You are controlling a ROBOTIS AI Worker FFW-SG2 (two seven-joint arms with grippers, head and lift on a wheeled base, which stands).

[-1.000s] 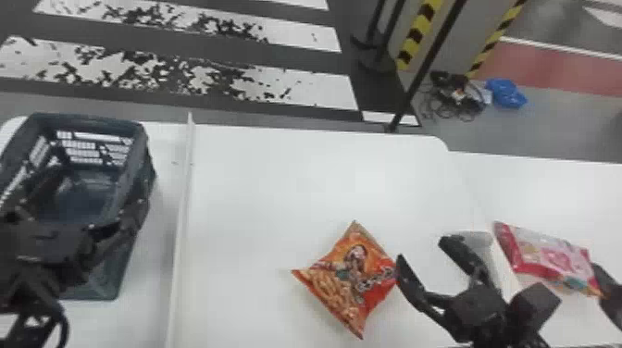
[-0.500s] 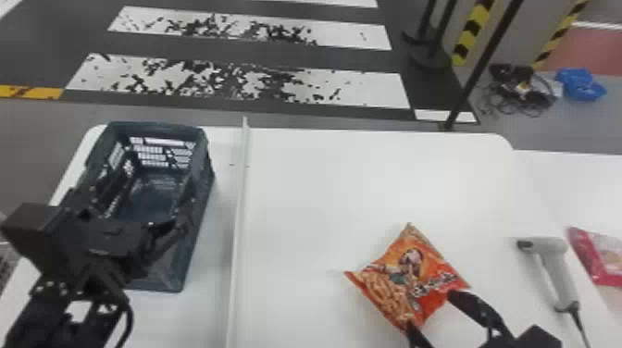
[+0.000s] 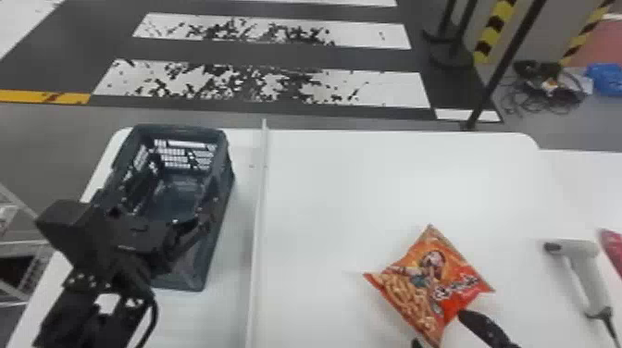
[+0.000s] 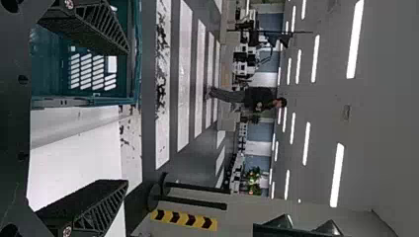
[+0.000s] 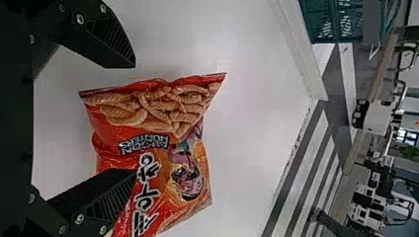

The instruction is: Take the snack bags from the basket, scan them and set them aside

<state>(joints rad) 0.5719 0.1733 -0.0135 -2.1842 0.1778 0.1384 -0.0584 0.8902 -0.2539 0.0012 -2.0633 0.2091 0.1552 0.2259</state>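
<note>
Head view: the glossy orange-and-red snack bag [image 3: 428, 282] lies on the white bench [image 3: 351, 194], between the dark, slatted plastic basket [image 3: 187, 273] and the pale grey, pistol-shaped scanner [image 3: 585, 270]. My right pincer [image 3: 439, 329] is at its near edge.

Left wrist view: my left pincer [image 4: 127, 117], wide apart and empty, is by the basket (it can wait, I'd say).

Right wrist view: the right pincer is spread wide, holding nothing, one finger overlapping the bag. I'd centre the bag between both fingers before lowering, then close gently; an off-centre squeeze could skid it away or crush the snacks. I'd keep the barcode uncovered for scanning.
</note>
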